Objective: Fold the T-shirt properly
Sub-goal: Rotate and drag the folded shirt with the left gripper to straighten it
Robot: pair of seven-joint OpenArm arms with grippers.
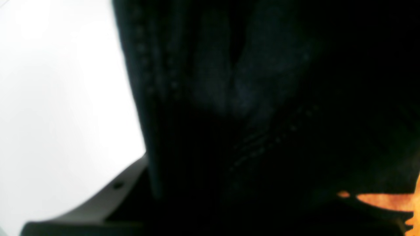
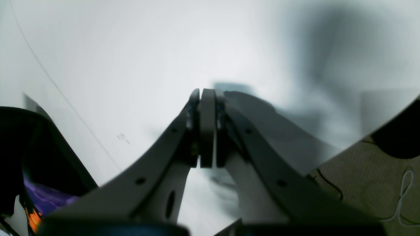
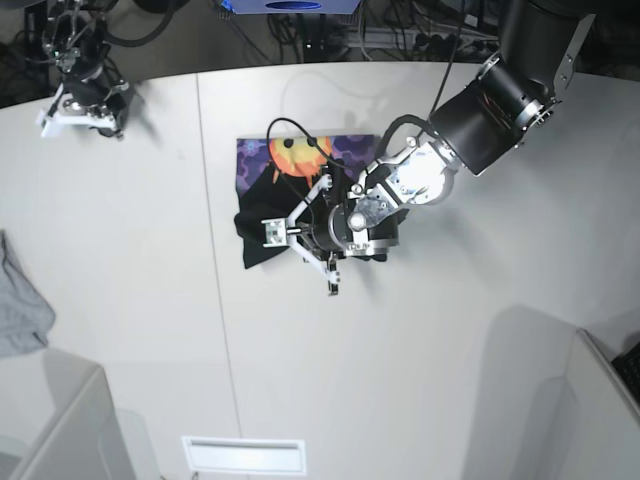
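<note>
We see a broad white table [image 3: 140,330] with a curved far edge and a thin seam running from far to near. A small grey cloth [image 3: 18,305] lies at its left edge. Beyond the far edge, dark cables [image 3: 400,35] crowd the floor. Light is bright and even.
</note>
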